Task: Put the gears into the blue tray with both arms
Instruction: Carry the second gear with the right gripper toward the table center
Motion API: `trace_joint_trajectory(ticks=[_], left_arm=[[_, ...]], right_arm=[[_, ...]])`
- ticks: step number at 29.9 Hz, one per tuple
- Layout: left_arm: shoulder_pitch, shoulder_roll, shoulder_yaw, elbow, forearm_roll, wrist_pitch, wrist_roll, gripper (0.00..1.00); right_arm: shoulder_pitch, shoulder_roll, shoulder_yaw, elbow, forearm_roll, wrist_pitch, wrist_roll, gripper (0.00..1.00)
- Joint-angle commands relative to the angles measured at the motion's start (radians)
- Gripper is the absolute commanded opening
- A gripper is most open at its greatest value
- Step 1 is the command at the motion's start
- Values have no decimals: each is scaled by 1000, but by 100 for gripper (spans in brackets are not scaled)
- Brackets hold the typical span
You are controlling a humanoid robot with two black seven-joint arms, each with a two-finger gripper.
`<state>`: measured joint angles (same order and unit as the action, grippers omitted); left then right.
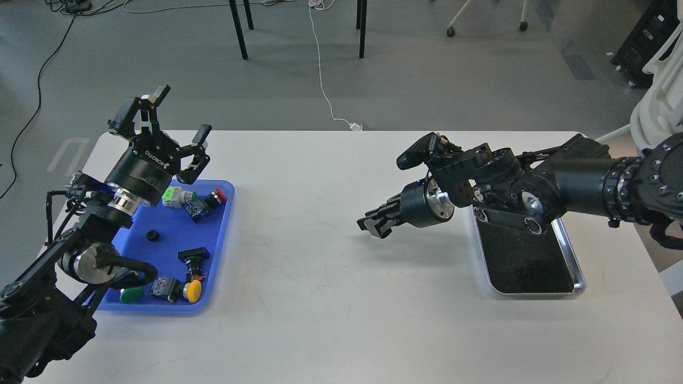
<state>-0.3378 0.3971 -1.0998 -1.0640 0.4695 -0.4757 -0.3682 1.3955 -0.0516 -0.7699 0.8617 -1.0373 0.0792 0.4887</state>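
Observation:
The blue tray (pixel 169 266) lies at the table's left side. One gear (pixel 153 235), a tiny black wheel, rests on its floor near the middle. My left gripper (pixel 163 125) hangs above the tray's far end with its fingers spread open and nothing between them. My right gripper (pixel 373 223) hovers over the table's middle right, pointing left, its fingers drawn together. Whether anything sits between those fingers is hidden.
Push-buttons lie in the blue tray: a red one (pixel 216 197), a green one (pixel 171 194), a black one (pixel 193 256), a yellow one (pixel 192 290). A silver tray (pixel 579 277) with a black bottom lies at the right, partly under my right arm.

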Motion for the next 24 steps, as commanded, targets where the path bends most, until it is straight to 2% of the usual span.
trace_joint_trajectory(ticks=[1,8,16,17,19,20,24], left_arm=[[13,6,-12,-8,0,0,0,98],[29,19,-15,-10,0,0,0,98],[29,22,-15,-10,0,-1,0,98],[31,22,-15,-10,0,-1,0,98],[31,22,-15,-10,0,-1,0,98],[29,22,-15,-10,0,-1,0,98],[29,22,-15,-10,0,-1,-1,98]], right_arm=[[-26,44,-9,-4,0,-18,0,18],[-46,52,-16,-13,-1,-26,0,19],[-50,52,-14,-18,0,-33,0,28],[-50,52,-14,-18,0,-33,0,31],[-50,52,-14,-20,0,-35,0,44],[-50,52,-12,-20,2,-35,0,46],[-49,32,3,-16,17,-38,0,79]])
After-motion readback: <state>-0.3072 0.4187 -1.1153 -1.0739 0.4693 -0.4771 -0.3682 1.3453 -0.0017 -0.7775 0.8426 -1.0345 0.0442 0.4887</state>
